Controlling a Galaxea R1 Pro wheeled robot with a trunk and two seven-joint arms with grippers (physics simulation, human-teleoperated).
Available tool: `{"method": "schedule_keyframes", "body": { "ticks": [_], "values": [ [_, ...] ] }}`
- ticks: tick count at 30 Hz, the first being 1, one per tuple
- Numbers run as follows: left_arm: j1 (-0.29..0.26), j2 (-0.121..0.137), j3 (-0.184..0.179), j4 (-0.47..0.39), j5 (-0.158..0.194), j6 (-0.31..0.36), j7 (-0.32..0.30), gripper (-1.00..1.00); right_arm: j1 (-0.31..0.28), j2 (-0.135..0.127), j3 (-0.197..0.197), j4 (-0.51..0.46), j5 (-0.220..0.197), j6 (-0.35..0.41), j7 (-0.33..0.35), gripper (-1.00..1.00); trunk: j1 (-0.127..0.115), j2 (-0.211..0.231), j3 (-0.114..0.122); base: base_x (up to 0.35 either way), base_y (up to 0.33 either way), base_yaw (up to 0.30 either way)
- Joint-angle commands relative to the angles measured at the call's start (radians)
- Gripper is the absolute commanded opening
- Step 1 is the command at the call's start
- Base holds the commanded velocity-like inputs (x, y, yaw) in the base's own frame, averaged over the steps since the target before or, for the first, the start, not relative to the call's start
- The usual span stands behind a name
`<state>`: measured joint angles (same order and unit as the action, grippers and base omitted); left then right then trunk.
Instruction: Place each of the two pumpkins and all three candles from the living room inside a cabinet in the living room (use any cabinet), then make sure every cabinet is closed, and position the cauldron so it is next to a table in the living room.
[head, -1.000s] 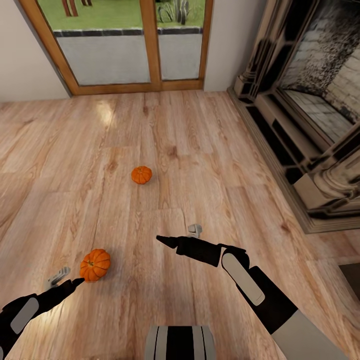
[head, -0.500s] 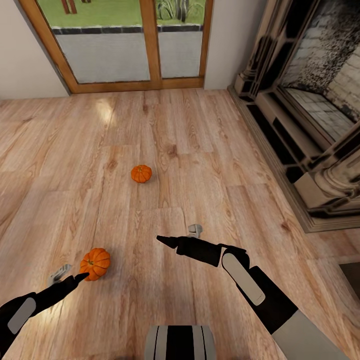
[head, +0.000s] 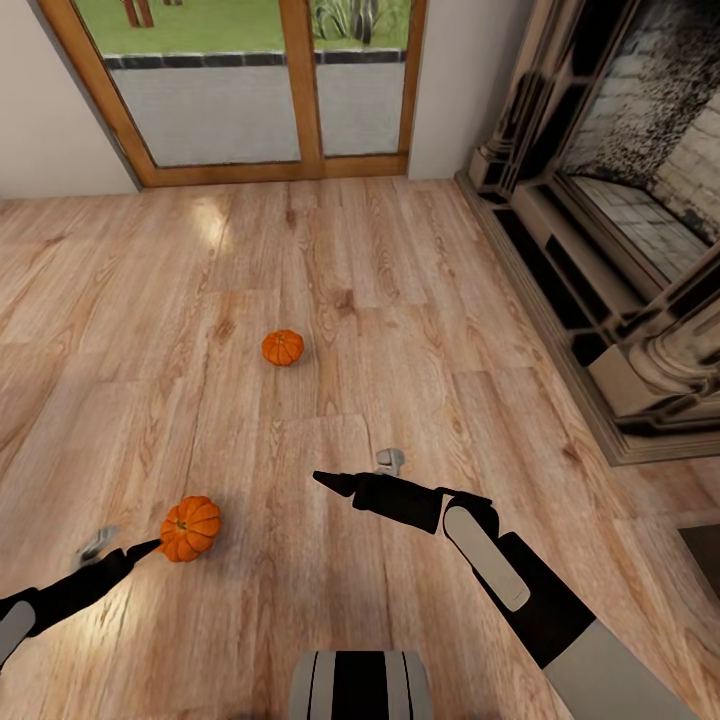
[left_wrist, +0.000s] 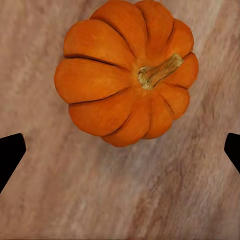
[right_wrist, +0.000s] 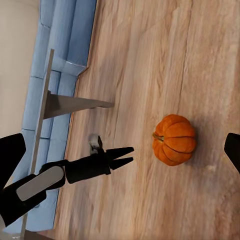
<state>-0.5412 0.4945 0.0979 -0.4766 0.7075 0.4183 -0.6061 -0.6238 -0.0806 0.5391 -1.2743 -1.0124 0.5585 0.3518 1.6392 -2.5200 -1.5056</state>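
Note:
Two orange pumpkins lie on the wooden floor. The near pumpkin (head: 190, 528) has my left gripper (head: 150, 548) just short of it on its left. In the left wrist view this pumpkin (left_wrist: 125, 72) lies stem up beyond the left gripper (left_wrist: 120, 152), whose black fingertips (left_wrist: 10, 155) stand wide apart and open with nothing between them. The far pumpkin (head: 283, 347) sits alone mid-floor. My right gripper (head: 330, 482) hovers open over bare floor; its view takes in the near pumpkin (right_wrist: 174, 139), the left gripper (right_wrist: 125, 156) and a grey table (right_wrist: 65, 105).
A dark stone fireplace (head: 620, 250) lines the right side. Wood-framed glass doors (head: 260, 90) stand at the far wall. A blue sofa (right_wrist: 55, 50) sits behind the grey table. Open wooden floor lies around both pumpkins.
My left arm has drawn back toward the lower left, its tip staying close to the near pumpkin. The right arm and both pumpkins are still.

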Motion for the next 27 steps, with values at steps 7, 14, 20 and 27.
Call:
{"method": "schedule_keyframes", "body": {
  "ticks": [7, 14, 20, 27],
  "values": [
    [0.000, 0.015, 0.005, 0.013, 0.032, 0.010, -0.007, 1.00, -0.001, -0.002, 0.001, 0.000, -0.004, 0.003, 0.001, 1.00, 0.002, -0.001, -0.020, 0.000, 0.000, 0.000],
    [0.000, 0.031, 0.005, 0.016, 0.065, 0.010, -0.009, 1.00, 0.000, -0.007, 0.006, -0.100, -0.011, 0.004, 0.020, 1.00, 0.003, -0.002, -0.024, 0.000, 0.000, 0.000],
    [0.000, 0.032, 0.005, 0.017, 0.063, 0.010, -0.062, 1.00, 0.011, -0.009, 0.013, -0.264, -0.018, 0.008, 0.094, 1.00, 0.003, -0.002, -0.024, 0.000, 0.000, 0.000],
    [0.000, 0.032, 0.005, 0.018, 0.063, 0.011, -0.073, 1.00, 0.012, -0.008, 0.030, -0.272, -0.015, 0.006, 0.136, 1.00, 0.005, -0.003, -0.047, 0.000, 0.000, 0.000]
  ]
}}
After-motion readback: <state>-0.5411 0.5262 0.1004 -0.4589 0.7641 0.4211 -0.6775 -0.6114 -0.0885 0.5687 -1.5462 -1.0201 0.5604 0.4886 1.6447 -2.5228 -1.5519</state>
